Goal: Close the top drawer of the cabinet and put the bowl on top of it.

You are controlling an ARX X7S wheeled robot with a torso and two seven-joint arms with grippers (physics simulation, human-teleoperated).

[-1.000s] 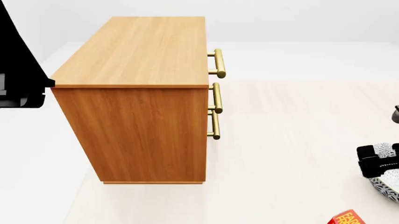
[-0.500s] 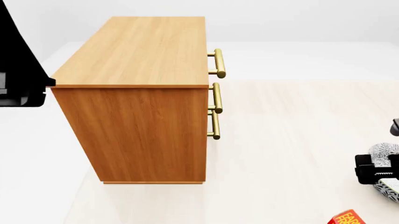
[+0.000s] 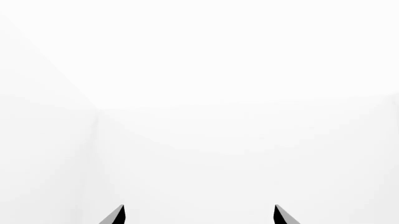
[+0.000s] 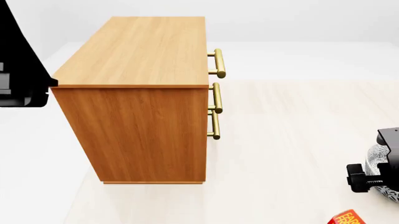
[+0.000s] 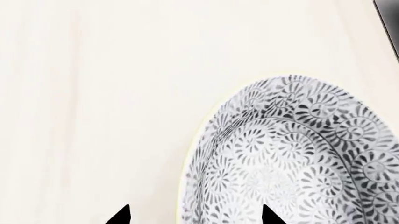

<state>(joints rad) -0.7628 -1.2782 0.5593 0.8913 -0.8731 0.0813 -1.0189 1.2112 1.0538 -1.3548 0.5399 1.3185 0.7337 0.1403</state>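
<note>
The orange-brown cabinet (image 4: pixel 137 93) stands left of centre in the head view, its three brass handles facing right. The top drawer shows only edge-on behind its handle (image 4: pixel 218 63) and looks flush with the cabinet's front. The white bowl (image 5: pixel 293 154) with dark leaf pattern rests on the pale floor, partly showing at the right edge (image 4: pixel 376 155) under my right arm's black wrist (image 4: pixel 365 178). My right gripper (image 5: pixel 194 215) is open, its tips either side of the bowl's rim. My left gripper (image 3: pixel 198 215) is open, facing only white wall.
A red box corner (image 4: pixel 346 218) pokes in at the bottom right, close to the bowl. My left arm (image 4: pixel 18 70) is a black mass at the cabinet's back left. A dark edge (image 5: pixel 388 21) lies beyond the bowl. Pale wood floor (image 4: pixel 293 140) spreads right of the cabinet.
My right wrist has shifted toward the lower edge of the head view, covering more of the bowl. The cabinet and left arm have barely moved.
</note>
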